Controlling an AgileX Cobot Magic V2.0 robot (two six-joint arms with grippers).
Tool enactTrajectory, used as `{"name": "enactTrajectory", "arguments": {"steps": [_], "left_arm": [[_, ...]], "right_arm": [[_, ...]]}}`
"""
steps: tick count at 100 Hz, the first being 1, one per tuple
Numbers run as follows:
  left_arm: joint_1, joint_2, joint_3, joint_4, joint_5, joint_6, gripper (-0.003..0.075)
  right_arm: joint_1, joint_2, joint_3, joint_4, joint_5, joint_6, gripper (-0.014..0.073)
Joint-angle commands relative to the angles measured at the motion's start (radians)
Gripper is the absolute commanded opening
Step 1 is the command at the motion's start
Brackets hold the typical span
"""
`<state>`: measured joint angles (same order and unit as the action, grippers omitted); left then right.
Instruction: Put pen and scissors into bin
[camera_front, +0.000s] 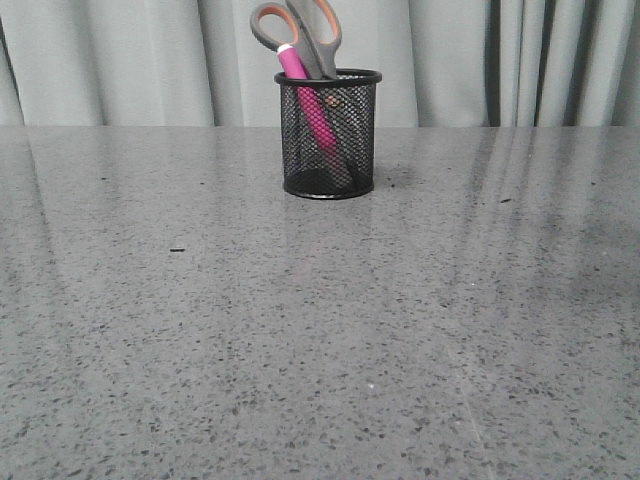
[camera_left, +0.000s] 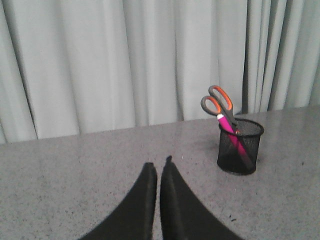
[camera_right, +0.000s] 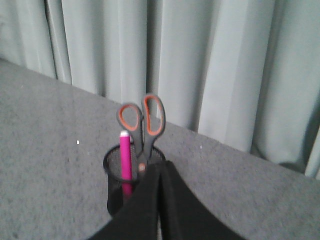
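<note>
The black mesh bin (camera_front: 329, 135) stands upright on the grey table near its far edge. The magenta pen (camera_front: 305, 95) and the scissors (camera_front: 305, 30) stand inside it, handles and pen top above the rim. In the left wrist view the bin (camera_left: 240, 146), pen (camera_left: 227, 124) and scissors (camera_left: 217, 102) lie ahead and to the side of my left gripper (camera_left: 158, 165), which is shut and empty over bare table. In the right wrist view my right gripper (camera_right: 160, 166) is shut and empty, just in front of the bin (camera_right: 116, 175), with pen (camera_right: 125, 155) and scissors (camera_right: 142, 120) behind it. Neither gripper shows in the front view.
Grey-white curtains (camera_front: 120, 60) hang behind the table's far edge. The speckled grey tabletop (camera_front: 300, 350) stretches toward me; a small dark speck (camera_front: 177, 249) lies on it at left.
</note>
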<state>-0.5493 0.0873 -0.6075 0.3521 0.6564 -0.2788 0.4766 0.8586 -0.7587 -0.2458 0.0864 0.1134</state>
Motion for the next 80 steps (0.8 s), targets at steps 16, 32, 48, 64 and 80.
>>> {"name": "enactTrajectory", "arguments": {"steps": [16, 32, 48, 64, 80], "left_arm": [[0.004, 0.011, 0.115, 0.011, -0.205, -0.013, -0.0020], [0.004, 0.011, 0.169, 0.011, -0.363, -0.013, -0.0020], [0.004, 0.011, 0.174, 0.011, -0.379, -0.013, -0.0020], [0.004, 0.011, 0.174, 0.011, -0.379, -0.013, -0.0020], [0.004, 0.011, 0.174, 0.011, -0.379, -0.013, -0.0020]], "right_arm": [[-0.001, -0.323, 0.334, -0.167, -0.165, -0.008, -0.0066], [-0.001, -0.459, 0.441, -0.192, -0.178, -0.008, -0.0066], [-0.001, -0.512, 0.455, -0.192, -0.178, -0.008, -0.0066], [-0.001, -0.513, 0.455, -0.192, -0.180, -0.008, -0.0066], [-0.001, -0.513, 0.455, -0.192, -0.180, -0.008, -0.0066]]}}
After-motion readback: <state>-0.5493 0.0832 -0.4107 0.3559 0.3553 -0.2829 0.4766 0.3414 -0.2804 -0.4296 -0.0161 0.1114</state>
